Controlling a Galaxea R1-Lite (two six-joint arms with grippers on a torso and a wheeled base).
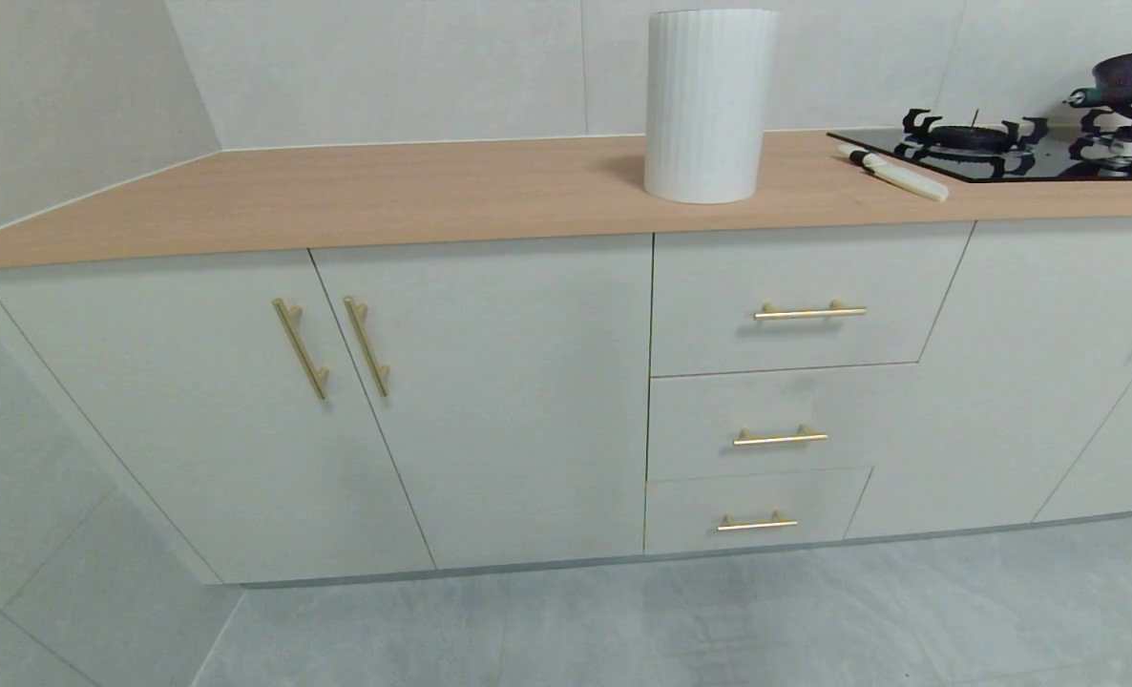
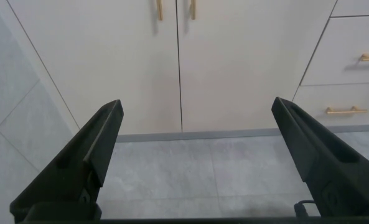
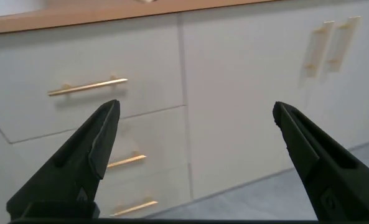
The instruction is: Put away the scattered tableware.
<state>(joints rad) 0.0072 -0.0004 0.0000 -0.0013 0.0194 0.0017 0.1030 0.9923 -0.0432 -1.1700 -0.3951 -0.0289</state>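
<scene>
Black L end effector (image 2: 196,104) spread wide, released | R end effector (image 3: 196,106) likewise; before drawers (image 3: 128,56)

— What carries the things in front of you?
— I see a wooden countertop (image 1: 385,191) running along the wall.
— And on it?
— A white ribbed canister (image 1: 707,105) stands upright close to the front edge. Toward my right end a black glass hob (image 1: 1005,164) is set in. A cream utensil (image 1: 895,174) lies slantwise by the front edge, its far end at the hob's back left corner.
</scene>
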